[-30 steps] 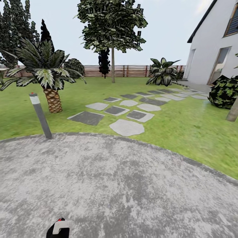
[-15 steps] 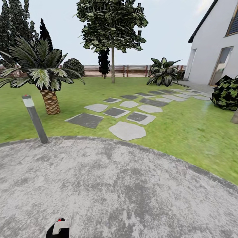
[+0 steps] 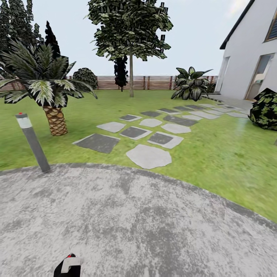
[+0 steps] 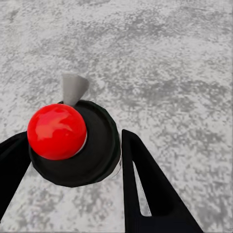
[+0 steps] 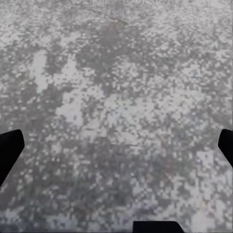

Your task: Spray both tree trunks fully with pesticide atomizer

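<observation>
The left gripper [image 4: 73,160] is clamped on the pesticide atomizer [image 4: 75,145]: in the left wrist view one dark finger [image 4: 145,189] presses the black body's side and the other sits at its opposite flank, with the bottle seated between them above the grey paving [image 4: 160,58]. The red top [image 4: 57,131] and a small grey nozzle [image 4: 74,87] stand clear of the fingers. The bottle looks small, rigid and probably light; its smooth round body could twist in the grip, so a hold on the body below the cap, leaving the nozzle free, seems right.

In the right wrist view the right gripper [image 5: 116,150] hangs over the same mottled paving [image 5: 116,97] with its fingers spread wide and nothing between them.

In the head view the atomizer [image 3: 67,266] shows at the near edge of the paved circle [image 3: 134,215]. Beyond the paving lie stepping stones [image 3: 148,156] across the lawn [image 3: 215,150], and past them a tree [image 3: 130,30] with its slim trunk [image 3: 131,77] stands before the wooden fence [image 3: 154,82], well apart from the bottle. A grey bollard [image 3: 32,142] stands at the paving's rim and a short palm on the lawn behind it.
</observation>
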Motion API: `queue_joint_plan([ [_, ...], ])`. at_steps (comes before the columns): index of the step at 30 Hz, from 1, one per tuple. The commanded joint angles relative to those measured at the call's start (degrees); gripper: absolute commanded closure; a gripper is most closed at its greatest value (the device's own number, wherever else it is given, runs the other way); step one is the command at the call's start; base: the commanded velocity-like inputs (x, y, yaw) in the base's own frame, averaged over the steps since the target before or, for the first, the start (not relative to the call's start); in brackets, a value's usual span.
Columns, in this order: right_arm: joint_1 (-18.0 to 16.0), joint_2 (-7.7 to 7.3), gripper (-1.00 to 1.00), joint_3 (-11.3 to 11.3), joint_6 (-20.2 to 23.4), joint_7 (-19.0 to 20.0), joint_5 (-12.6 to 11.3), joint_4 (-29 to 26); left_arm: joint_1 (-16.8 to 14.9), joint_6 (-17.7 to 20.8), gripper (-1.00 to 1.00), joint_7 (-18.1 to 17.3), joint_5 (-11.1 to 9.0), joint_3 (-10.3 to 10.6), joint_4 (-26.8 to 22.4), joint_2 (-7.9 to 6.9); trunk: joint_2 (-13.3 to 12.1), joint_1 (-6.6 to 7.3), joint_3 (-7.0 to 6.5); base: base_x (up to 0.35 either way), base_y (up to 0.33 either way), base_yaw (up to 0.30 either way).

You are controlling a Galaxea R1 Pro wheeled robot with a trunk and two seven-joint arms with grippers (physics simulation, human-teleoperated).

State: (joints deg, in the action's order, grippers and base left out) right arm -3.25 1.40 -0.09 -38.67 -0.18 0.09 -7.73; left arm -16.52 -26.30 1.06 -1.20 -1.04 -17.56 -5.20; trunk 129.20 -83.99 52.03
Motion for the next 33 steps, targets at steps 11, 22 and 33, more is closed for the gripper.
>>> queue_joint_plan([
  [11,0.0,-0.01,-1.0,0.0,0.0,0.0,0.0,0.0,0.0,0.0,1.0,0.0,0.0,0.0,0.0,-0.05,0.0,0.0,0.0,0.34,0.0,0.0],
  [22,0.0,0.0,-1.0,0.0,0.0,0.0,0.0,0.0,0.0,0.0,1.0,0.0,0.0,0.0,0.0,-0.04,0.0,0.0,0.0,0.34,0.0,0.0],
  [33,0.0,0.0,-1.0,0.0,0.0,0.0,0.0,0.0,0.0,-0.1,1.0,0.0,0.0,0.0,0.0,-0.07,0.0,0.0,0.0,0.34,0.0,0.0],
])
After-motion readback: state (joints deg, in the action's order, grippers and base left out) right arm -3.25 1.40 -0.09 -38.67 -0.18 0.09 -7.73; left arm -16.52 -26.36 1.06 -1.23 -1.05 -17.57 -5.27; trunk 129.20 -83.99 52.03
